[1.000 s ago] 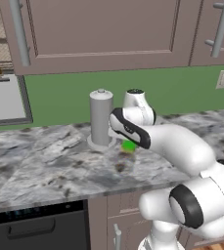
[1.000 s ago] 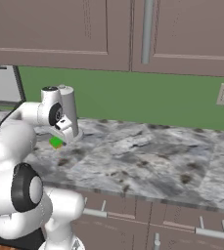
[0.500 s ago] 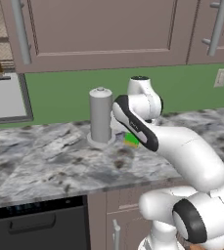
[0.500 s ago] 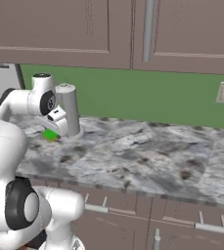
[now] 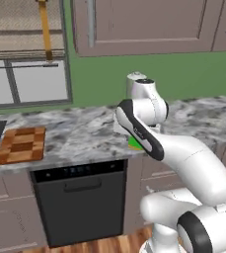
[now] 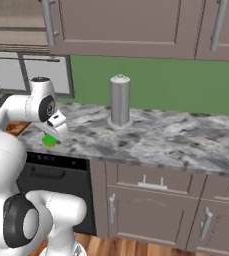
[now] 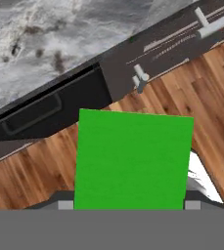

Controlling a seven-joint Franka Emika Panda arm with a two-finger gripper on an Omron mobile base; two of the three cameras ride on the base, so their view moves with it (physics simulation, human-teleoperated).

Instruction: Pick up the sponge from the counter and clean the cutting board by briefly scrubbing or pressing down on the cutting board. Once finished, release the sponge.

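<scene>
Small flat bright-green sponge (image 7: 133,158) is clamped in the jaws of the gripper (image 6: 50,141), carried at the front edge of the grey-and-white marbled stone surface (image 5: 85,133), apparently over the dark dishwasher front (image 5: 80,202). Checkered light-and-dark wooden cutting board (image 5: 21,144) lies well apart, toward the left end. Judged step: transport. Keep the sponge level and above the edge, travel left until centred over the board, then press straight down before letting go.
</scene>
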